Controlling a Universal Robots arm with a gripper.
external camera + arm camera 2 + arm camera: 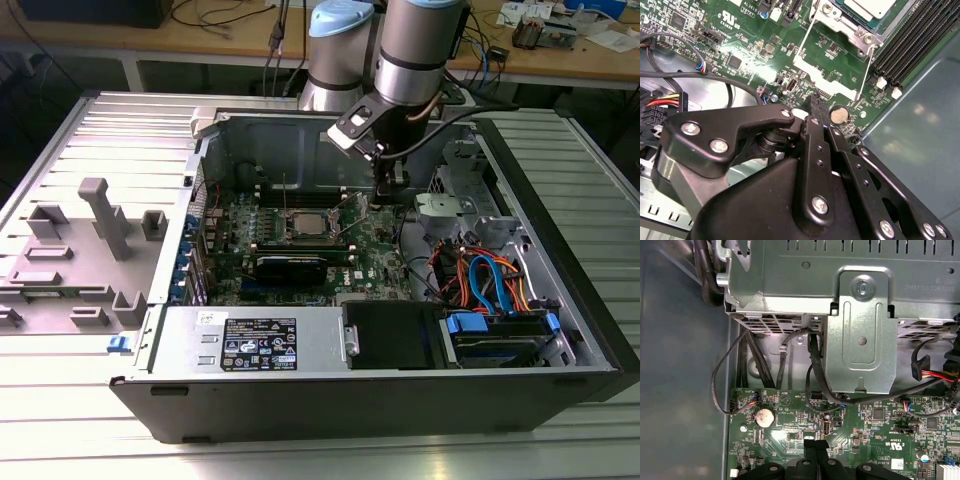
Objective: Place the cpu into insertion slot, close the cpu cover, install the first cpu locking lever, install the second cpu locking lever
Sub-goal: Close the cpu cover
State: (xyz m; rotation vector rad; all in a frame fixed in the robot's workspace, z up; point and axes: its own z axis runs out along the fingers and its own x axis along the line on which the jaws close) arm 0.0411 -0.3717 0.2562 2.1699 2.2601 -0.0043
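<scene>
End effector [813, 104] closed, tips pressed together, nothing held. Hangs low over the motherboard [740, 45], just beside the coin cell [839, 115], a short way from the socket [856, 31].

cpu [871, 7] already seated in the socket, silver top facing up. cpu cover [827, 80] looks swung open, with its free edge toward the end effector. One thin wire locking lever raised, at the end of the socket away from the cover. Memory slots [910, 45] just beside the socket on the far side.

Step in hand, as judged: closing the cover with the closed tips as a pusher.

- Contact the cover's solid band, not the cut-out and not a lever wire.
- Push along the hinge arc rather than straight down, so the plate folds over the cpu and doesn't scrape it.
- Keep the tips off the coin cell and the small board parts around it.
- Go slow near the end. Thin plate, likely springy, could slip off the narrow tips.
- Check both levers are clear of the cover's path.

In the first wrist view, a metal drive bracket [860, 340] and loose black cables [722, 385] sit near the board edge: snag risk for the wrist. In the exterior view, the open case [400, 400] rests on the desk [60, 430].
</scene>
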